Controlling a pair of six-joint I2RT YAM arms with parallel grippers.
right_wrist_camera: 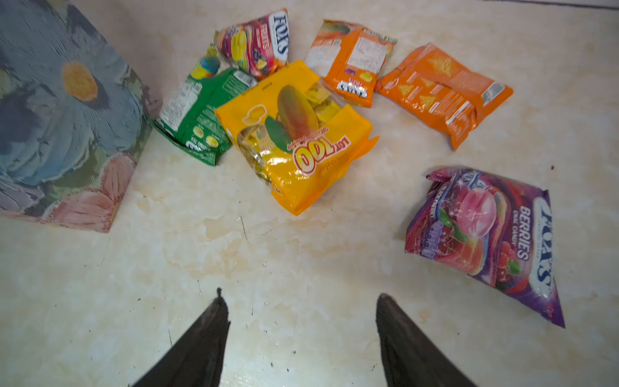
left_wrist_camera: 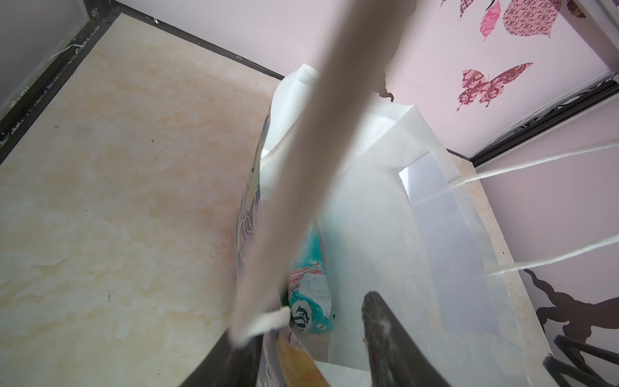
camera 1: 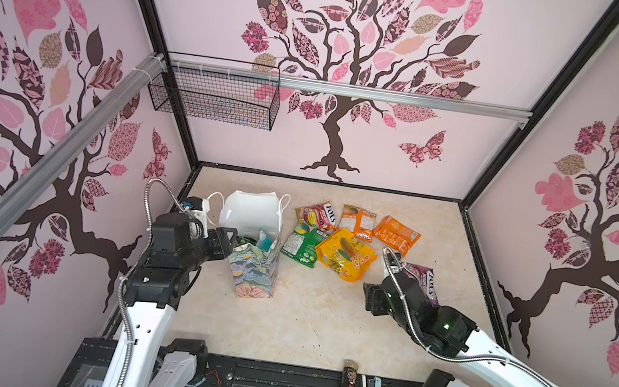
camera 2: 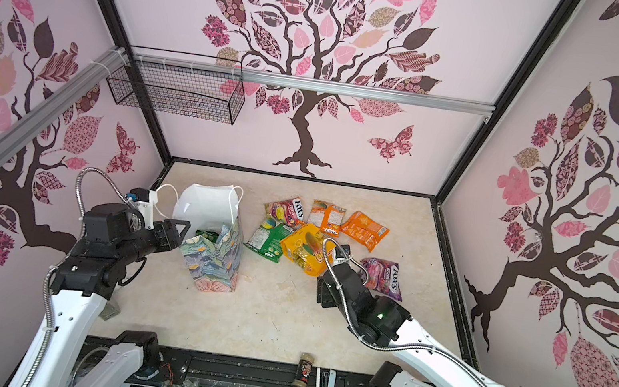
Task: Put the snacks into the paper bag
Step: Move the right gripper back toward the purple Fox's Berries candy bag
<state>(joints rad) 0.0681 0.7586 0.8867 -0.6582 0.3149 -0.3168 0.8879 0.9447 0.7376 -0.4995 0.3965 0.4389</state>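
**Left hand** (camera 1: 227,239): at the top rim of the bag (camera 1: 257,274). The wrist view shows one finger (left_wrist_camera: 385,335) inside the white interior and the other outside the printed wall, with the rim running between them. The fingers stand much wider apart than the paper is thick, so the hand is open and not clamped.

**Bag:** upright on the desk (camera 1: 300,323), mouth spread wide. Just beyond the inner finger, a teal packet (left_wrist_camera: 311,288) stands on edge against the wall. A green edge shows next to it, too little to identify.

**Right hand** (right_wrist_camera: 299,295): open, fingers spread, nothing between them, over bare desk.

**Snacks outside the bag:** six counted.
- A purple packet (right_wrist_camera: 485,234) lies flat, nearest the right hand, ahead of it and to its right.
- A yellow packet (right_wrist_camera: 298,140) lies straight ahead of that hand, apart from it.
- The yellow packet overlaps a green packet (right_wrist_camera: 197,120), which lies just beside the foot of the bag.
- Farther ahead lie a red packet (right_wrist_camera: 258,43), an orange Fox's packet (right_wrist_camera: 355,63) and a plain orange packet (right_wrist_camera: 442,90), side by side.

**Other:** a jar (camera 1: 347,381) lies at the near edge of the desk, well behind both hands.
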